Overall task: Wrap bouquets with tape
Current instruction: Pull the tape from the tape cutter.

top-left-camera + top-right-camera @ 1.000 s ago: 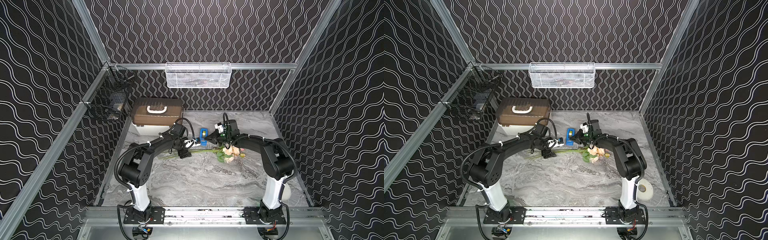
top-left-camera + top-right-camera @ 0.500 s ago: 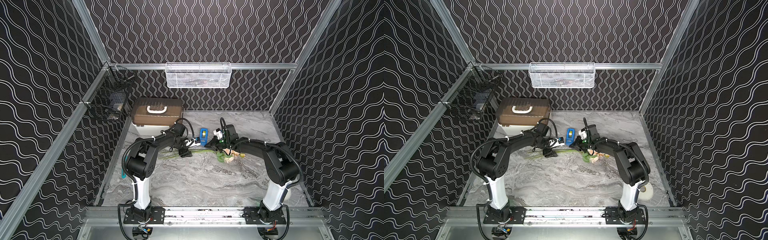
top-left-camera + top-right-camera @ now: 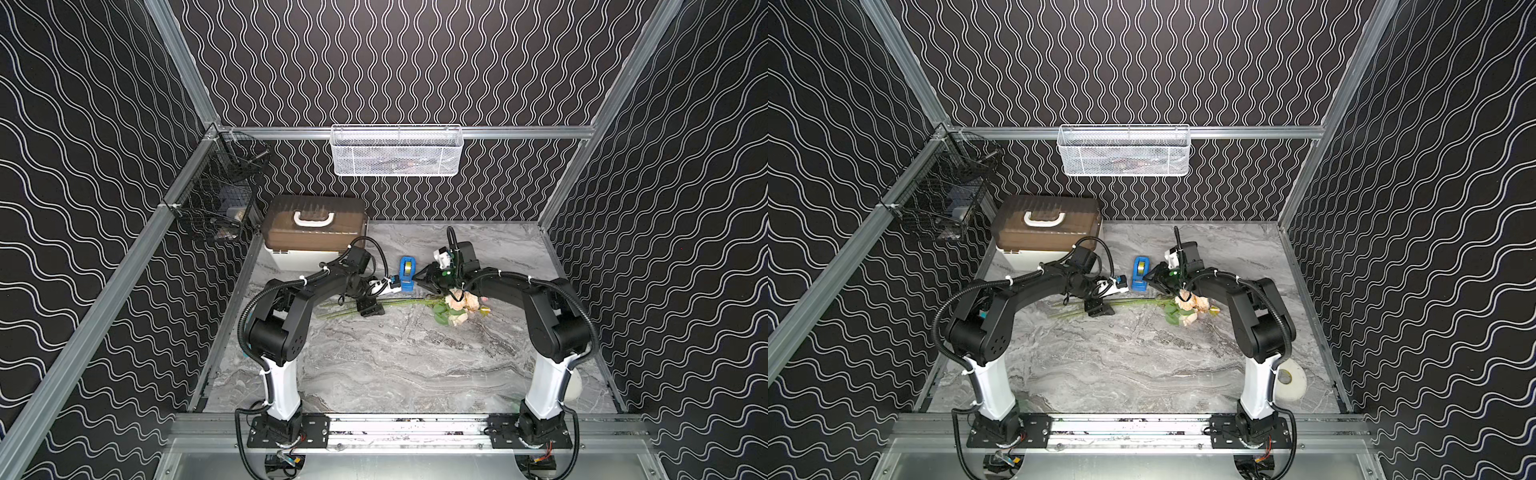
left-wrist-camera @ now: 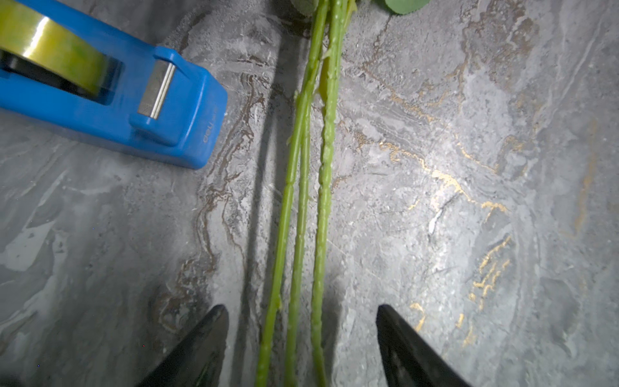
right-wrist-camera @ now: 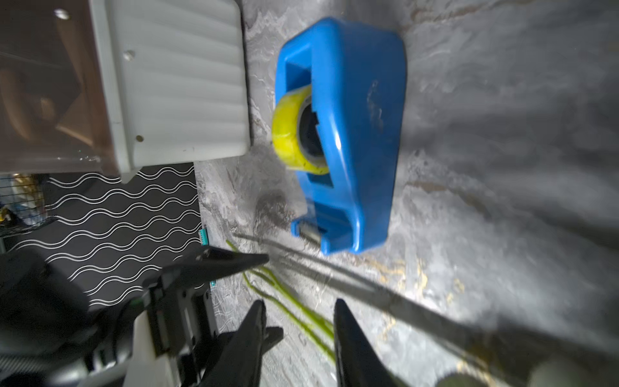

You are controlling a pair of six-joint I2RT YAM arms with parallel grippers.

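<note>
"Top views, near edge first: what lies by the front rail?"

"A plain white roll (image 3: 1292, 384) lies flat on the marble table (image 3: 395, 365), just beside the right arm's base."

"And the bouquet?"

"The bouquet (image 3: 459, 303) lies flat across the middle of the table. Its pink and cream blooms are toward the right arm, and its stems (image 4: 325, 201) run toward the left arm."

"Is the left gripper on it?"

"No. The left gripper (image 4: 300, 311) sits low over the stems with its jaws spread wide. In the left wrist view the three stems pass through the gap, and neither black finger (image 4: 201, 345) touches them. It grips nothing."

"And the right one?"

"The right gripper (image 5: 298, 306) hovers near the cutter end of the dispenser, on the far side of the stems. The right wrist view is blurred, but its jaws are parted. Only tabletop and stems show through the gap, so nothing is held."

"Where is the tape?"

"The tape (image 5: 291, 140), a yellowish roll, sits in the blue dispenser (image 3: 407, 272). The dispenser stands on the table between the two grippers, just behind the stems and apart from them."

"What is farther back?"

"A box (image 3: 316, 230) with a brown lid and white handle stands at the back left. A black wire basket (image 3: 216, 199) hangs on the left wall. A white mesh basket (image 3: 397, 151) hangs on the back rail."
</note>
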